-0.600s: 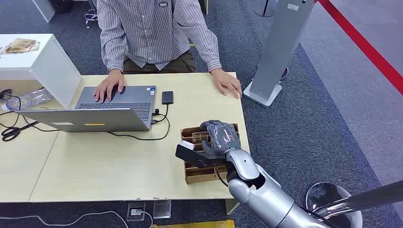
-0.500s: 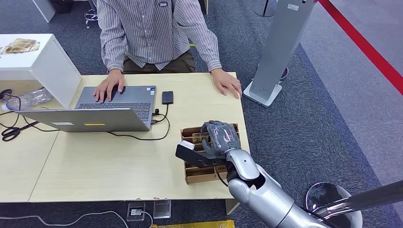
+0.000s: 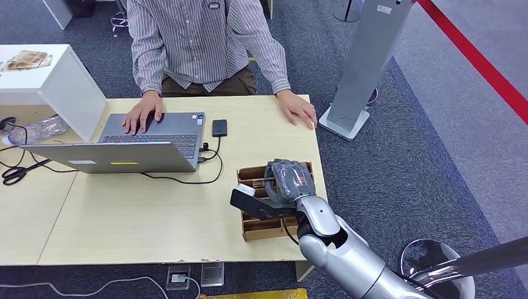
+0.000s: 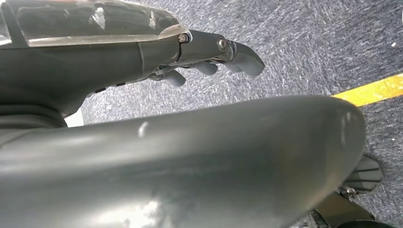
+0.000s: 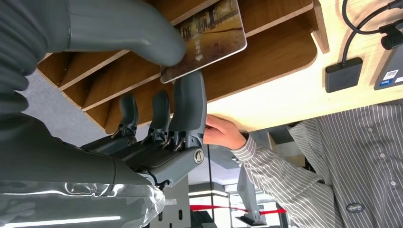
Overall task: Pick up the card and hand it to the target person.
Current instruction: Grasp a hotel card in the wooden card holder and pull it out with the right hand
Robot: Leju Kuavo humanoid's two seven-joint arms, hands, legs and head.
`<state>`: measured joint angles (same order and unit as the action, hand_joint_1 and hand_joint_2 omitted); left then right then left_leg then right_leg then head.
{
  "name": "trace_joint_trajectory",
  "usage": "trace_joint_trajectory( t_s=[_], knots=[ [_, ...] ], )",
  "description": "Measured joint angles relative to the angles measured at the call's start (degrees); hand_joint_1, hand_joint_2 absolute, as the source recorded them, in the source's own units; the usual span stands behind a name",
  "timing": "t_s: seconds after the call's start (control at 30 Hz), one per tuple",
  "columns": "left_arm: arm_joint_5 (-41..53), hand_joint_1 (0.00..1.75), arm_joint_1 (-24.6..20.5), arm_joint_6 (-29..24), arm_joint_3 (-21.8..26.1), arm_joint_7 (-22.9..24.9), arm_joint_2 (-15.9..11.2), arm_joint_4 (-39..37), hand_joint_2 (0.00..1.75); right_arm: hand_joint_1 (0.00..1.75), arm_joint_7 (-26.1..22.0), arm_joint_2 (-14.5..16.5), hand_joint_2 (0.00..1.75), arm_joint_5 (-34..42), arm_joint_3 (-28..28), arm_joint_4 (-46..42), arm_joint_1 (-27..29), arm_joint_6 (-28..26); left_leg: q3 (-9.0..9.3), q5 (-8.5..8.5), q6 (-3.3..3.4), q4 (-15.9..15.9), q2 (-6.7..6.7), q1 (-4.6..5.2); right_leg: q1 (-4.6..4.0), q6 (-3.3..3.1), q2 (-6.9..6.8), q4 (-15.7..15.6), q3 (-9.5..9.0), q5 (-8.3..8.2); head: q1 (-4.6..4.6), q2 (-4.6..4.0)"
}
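In the right wrist view a card point(image 5: 209, 40) printed with a brownish photo stands in a slot of the wooden card holder point(image 5: 285, 52). My right hand point(image 5: 180, 85) pinches it between the thick thumb and a dark finger. In the head view my right hand point(image 3: 287, 180) sits curled over the card holder point(image 3: 261, 227) near the table's right front corner. The person in a striped shirt point(image 3: 199, 43) sits across the table, one hand on the laptop point(image 3: 149, 140) and the other flat on the tabletop point(image 3: 297, 109). My left hand point(image 4: 190, 52) hangs over grey carpet and holds nothing.
A black device point(image 3: 219, 128) with a cable lies beside the laptop. A white box point(image 3: 56, 81) and scissors point(image 3: 12, 174) sit at the table's left. A grey pillar point(image 3: 364, 62) stands on the floor right of the table, with a red barrier belt point(image 3: 473, 56) beyond it.
My right hand has closed slightly further over the holder, and less of the card's top shows beside its fingers in the head view. The person has not moved.
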<state>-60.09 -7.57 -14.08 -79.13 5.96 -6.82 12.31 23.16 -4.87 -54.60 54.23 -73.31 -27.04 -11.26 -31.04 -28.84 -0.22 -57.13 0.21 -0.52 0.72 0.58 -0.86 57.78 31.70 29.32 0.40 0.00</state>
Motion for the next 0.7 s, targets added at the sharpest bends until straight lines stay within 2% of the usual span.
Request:
trace_joint_trajectory(
  t_s=[0.13,0.3,0.43,0.7],
  knots=[
    [0.01,0.00,-0.10,0.06,-0.02,0.04,0.00,0.00,0.00,1.72,-0.04,0.01,1.75,0.01,0.00,0.00,0.00,-0.19,0.00,0.00,0.00,0.00,0.00,0.00,0.00,0.00,0.00,0.00,0.00,0.00,0.01,0.01],
    [-0.14,0.00,-0.12,0.96,-0.02,-0.21,0.00,0.00,0.00,1.75,-0.07,0.02,1.75,0.10,0.00,0.00,0.02,-0.26,0.01,0.00,0.00,0.00,0.00,0.00,0.00,0.00,0.00,0.00,0.00,0.00,0.01,0.01],
    [-0.17,0.00,-0.12,1.29,-0.02,-0.50,-0.01,0.00,1.75,1.75,-0.09,0.02,1.75,0.11,0.00,0.01,0.05,-0.27,0.01,0.00,0.00,0.00,0.00,0.00,0.00,0.00,0.00,0.00,0.00,0.00,-0.01,0.01],
    [-0.32,0.00,-0.08,1.16,-0.02,-1.07,-0.07,0.00,1.75,1.75,-0.46,0.01,1.75,0.46,-0.04,0.07,0.06,-0.28,0.00,0.00,0.00,0.00,0.00,0.00,0.00,0.00,0.00,0.00,0.00,0.00,0.01,0.00]
  ],
)
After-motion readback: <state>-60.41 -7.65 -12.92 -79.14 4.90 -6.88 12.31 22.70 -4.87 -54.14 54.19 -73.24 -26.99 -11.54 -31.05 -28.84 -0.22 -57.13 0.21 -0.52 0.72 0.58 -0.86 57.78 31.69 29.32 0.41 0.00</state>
